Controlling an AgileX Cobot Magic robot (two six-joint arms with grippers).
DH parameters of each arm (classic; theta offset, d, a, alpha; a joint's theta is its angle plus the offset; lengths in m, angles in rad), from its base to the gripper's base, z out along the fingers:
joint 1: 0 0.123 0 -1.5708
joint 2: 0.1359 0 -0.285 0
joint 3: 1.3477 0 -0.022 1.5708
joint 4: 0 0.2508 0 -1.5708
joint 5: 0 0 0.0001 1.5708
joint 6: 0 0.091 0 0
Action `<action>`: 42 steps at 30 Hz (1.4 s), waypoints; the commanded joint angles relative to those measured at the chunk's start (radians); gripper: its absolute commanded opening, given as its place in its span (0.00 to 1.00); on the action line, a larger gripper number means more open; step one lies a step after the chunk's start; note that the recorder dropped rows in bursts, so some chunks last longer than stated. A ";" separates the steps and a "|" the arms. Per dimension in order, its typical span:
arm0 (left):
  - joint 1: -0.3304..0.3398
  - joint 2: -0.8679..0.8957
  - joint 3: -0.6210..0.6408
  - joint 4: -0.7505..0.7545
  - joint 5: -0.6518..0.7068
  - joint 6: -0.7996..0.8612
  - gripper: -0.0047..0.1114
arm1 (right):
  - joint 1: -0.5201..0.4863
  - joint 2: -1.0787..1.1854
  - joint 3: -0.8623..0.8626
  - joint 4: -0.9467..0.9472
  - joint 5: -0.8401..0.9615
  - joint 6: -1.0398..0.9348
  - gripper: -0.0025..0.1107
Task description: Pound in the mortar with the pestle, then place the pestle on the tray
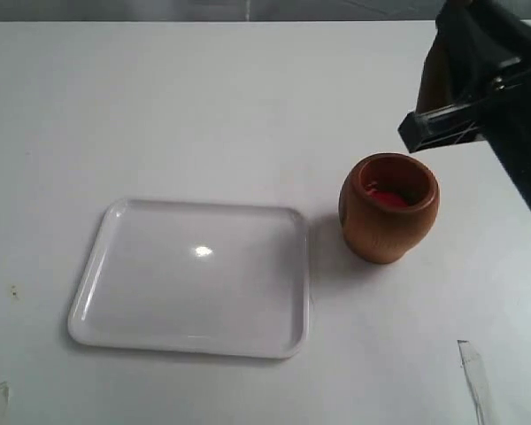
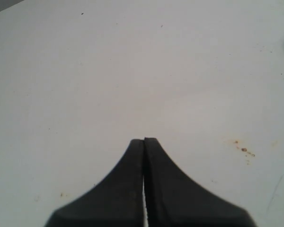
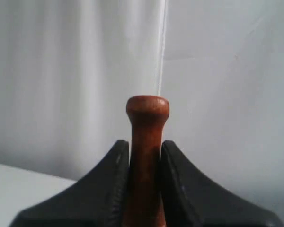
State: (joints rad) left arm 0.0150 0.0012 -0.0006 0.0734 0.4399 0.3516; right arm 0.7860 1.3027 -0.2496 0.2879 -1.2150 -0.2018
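The light-brown mortar (image 1: 389,217) stands upright on the white table, right of centre, and its reddish inside shows. To its left lies the flat white tray (image 1: 159,292), with nothing on it. My right gripper (image 1: 444,126) hangs above and just behind the mortar, clear of its rim. In the right wrist view that gripper (image 3: 145,144) is shut on the pestle (image 3: 146,127), whose knobbed handle sticks out past the fingertips. The pestle's thick end is hidden. My left gripper (image 2: 144,140) is shut and empty over bare table, out of the exterior view.
A strip of clear tape (image 1: 473,376) lies near the table's front right. Small brown stains (image 2: 244,150) mark the table near the left gripper. The right wrist view looks out at a pale curtain (image 3: 75,71).
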 commanded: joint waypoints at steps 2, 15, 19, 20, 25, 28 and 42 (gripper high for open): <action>-0.008 -0.001 0.001 -0.007 -0.003 -0.008 0.04 | -0.008 0.201 0.008 -0.022 -0.006 0.054 0.02; -0.008 -0.001 0.001 -0.007 -0.003 -0.008 0.04 | -0.008 0.295 -0.008 -0.055 -0.006 0.017 0.02; -0.008 -0.001 0.001 -0.007 -0.003 -0.008 0.04 | -0.008 0.096 -0.008 -0.079 -0.006 0.005 0.02; -0.008 -0.001 0.001 -0.007 -0.003 -0.008 0.04 | -0.008 0.042 -0.008 -0.095 -0.006 0.005 0.02; -0.008 -0.001 0.001 -0.007 -0.003 -0.008 0.04 | -0.008 -0.189 -0.106 -0.275 0.275 0.005 0.02; -0.008 -0.001 0.001 -0.007 -0.003 -0.008 0.04 | -0.006 -0.245 -0.288 -0.478 0.740 0.088 0.02; -0.008 -0.001 0.001 -0.007 -0.003 -0.008 0.04 | 0.288 0.052 -0.787 -0.577 1.605 0.027 0.02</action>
State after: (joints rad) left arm 0.0150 0.0012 -0.0006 0.0734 0.4399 0.3516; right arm 1.0142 1.2476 -0.9694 -0.3825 0.2768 -0.0291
